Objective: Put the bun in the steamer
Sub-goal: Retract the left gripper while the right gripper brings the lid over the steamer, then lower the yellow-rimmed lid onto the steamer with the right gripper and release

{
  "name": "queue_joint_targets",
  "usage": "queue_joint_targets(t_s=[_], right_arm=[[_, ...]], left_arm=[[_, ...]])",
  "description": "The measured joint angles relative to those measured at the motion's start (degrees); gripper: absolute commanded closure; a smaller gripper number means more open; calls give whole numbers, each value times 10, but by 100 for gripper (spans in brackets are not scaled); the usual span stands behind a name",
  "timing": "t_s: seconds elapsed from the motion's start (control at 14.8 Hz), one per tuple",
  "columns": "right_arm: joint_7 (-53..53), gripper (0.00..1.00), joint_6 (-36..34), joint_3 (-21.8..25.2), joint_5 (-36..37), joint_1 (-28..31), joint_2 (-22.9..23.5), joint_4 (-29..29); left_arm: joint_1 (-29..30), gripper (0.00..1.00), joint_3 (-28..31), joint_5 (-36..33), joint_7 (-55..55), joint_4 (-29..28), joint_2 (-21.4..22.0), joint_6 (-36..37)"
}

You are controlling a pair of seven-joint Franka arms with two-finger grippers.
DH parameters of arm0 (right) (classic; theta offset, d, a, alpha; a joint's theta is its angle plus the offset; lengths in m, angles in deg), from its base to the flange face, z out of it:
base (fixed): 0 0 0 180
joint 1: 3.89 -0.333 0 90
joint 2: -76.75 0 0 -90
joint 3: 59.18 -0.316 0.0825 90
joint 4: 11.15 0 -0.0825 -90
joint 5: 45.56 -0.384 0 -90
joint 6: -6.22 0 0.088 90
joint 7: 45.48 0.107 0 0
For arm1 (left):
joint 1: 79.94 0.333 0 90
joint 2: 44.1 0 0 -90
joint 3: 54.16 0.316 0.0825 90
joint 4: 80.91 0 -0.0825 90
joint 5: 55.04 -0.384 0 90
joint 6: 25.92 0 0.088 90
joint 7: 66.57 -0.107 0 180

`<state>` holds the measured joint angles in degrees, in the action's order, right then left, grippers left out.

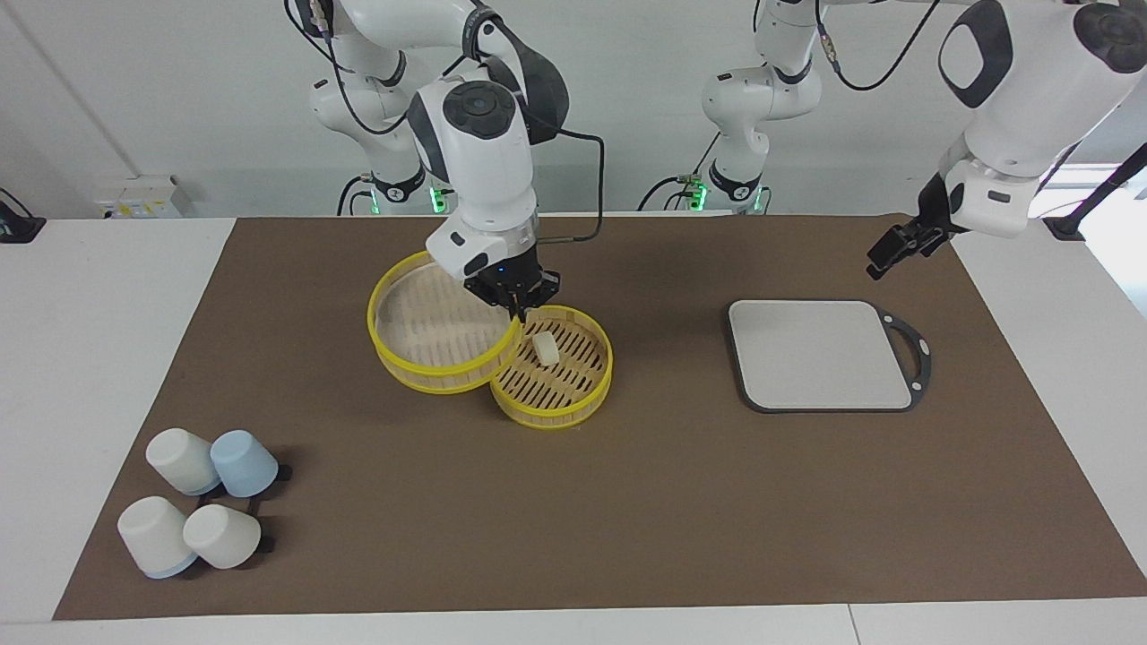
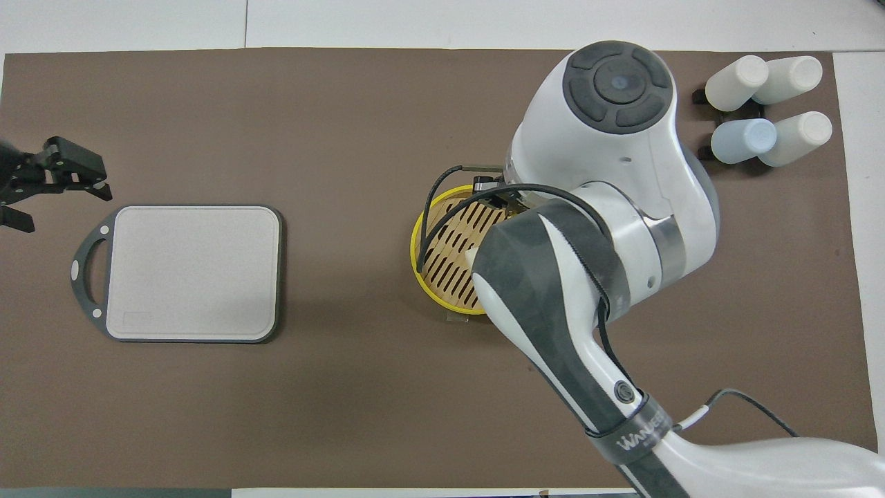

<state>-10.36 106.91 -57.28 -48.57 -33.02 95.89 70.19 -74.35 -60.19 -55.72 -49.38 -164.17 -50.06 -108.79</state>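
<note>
— Where is the bun?
— On the slatted floor of the steamer tier at mid-counter.
— And the grippers?
— The right gripper is clamped on the rim of a second tier, held tilted, overlapping the first. The left gripper, fingers wide, hangs beyond the board.

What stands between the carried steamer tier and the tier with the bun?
Nothing visible. The right pincer is shut on the rim of the carried tier, tilted, already overlapping the resting tier holding the bun.
</note>
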Motion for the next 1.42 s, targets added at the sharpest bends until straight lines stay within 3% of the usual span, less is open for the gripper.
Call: queue_joint_targets(t_s=[0.54,0.67,0.88,1.42], right_arm=[[111,100,4,2,1,-60,108,-102],[123,100,6,2,1,-67,133,-128],[131,100,21,2,1,-73,149,-143],[132,100,51,1,1,-77,170,-146]], left_arm=[[15,0,-6,5,-54,-11,19,15],[18,0,-4,5,-79,-37,43,17],[20,0,-4,5,-91,-59,69,15],[20,0,-7,5,-143,-66,67,-9]])
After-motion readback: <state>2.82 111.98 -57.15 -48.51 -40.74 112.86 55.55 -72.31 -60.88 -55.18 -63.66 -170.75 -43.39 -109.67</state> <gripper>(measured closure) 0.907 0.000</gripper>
